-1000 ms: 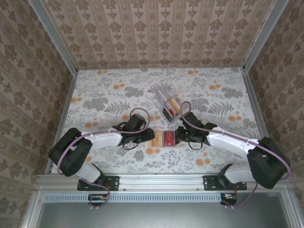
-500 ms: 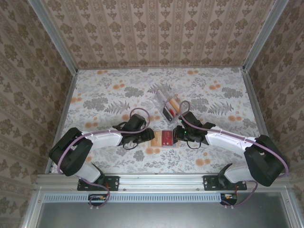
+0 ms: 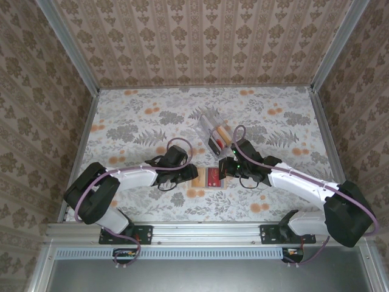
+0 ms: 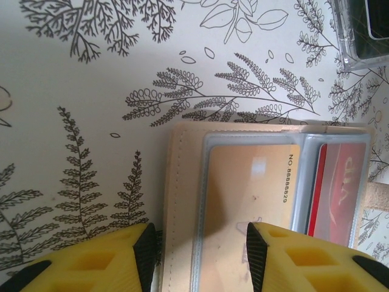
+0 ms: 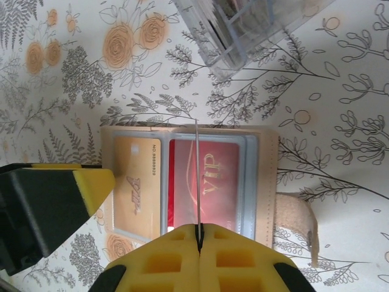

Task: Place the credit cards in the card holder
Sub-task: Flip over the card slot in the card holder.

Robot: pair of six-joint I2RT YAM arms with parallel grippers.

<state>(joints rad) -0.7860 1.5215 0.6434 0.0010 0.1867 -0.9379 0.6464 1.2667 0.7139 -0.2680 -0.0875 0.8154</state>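
right gripper (image 5: 198, 230) is pinched on a thin edge-on plastic card (image 5: 196, 176) over the open wallet, with the clear acrylic slotted holder (image 5: 243, 27) just ahead; left gripper (image 4: 199, 243) fingers apart over the tan wallet (image 4: 182, 182) edge.

left wrist view. counter (image 4: 91, 121): pale cover printed with grey fern sprigs. tan folding wallet (image 4: 182, 182) lies open and flat on it, stitched edge to the left, grey-clear sleeves facing up. left sleeve: orange-yellow credit card (image 4: 249, 176), number printed along its right side. right sleeve: red credit card (image 4: 340, 182) with pale script. left hand (image 4: 200, 243): yellow fingers (image 4: 109, 264) with black pads, jaws apart. one finger sits just left of the wallet's edge, the other over the orange-yellow card; contact cannot be told. clear card holder (image 4: 361, 36) in the top right corner, apart from the wallet.
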